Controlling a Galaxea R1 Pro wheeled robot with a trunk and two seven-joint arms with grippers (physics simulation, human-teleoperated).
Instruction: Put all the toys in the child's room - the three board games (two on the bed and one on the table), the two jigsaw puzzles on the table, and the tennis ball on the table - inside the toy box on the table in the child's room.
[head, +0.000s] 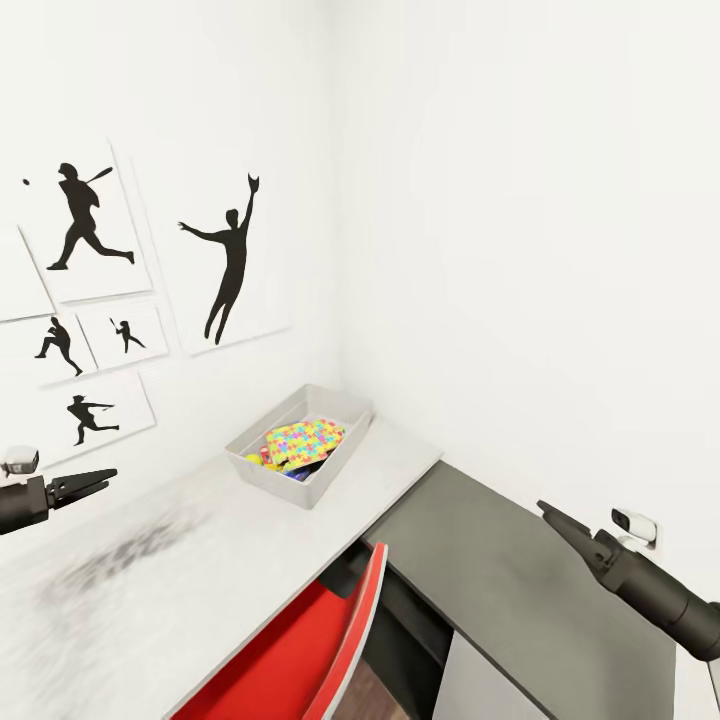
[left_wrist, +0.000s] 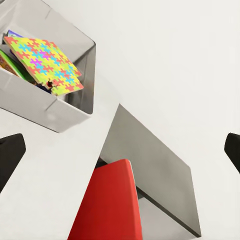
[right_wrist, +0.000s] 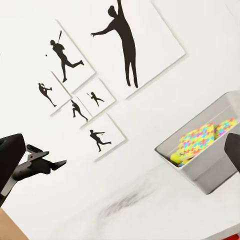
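At the far corner of the pale tabletop (head: 200, 590), against the walls: light grey toy box (head: 290, 480), loaded with a multicoloured jigsaw puzzle (head: 305, 440) tilted on top of other colourful toys, mostly hidden beneath. Just in front, red chair back (head: 300, 650) tucked by the tabletop edge. On the wall beside, black baseball silhouette posters (head: 235, 260). Well apart from the box, left gripper (head: 95, 484) at the near left, fingers wide apart, empty; right gripper (head: 550, 515) at the right, fingers' state impossible to tell.
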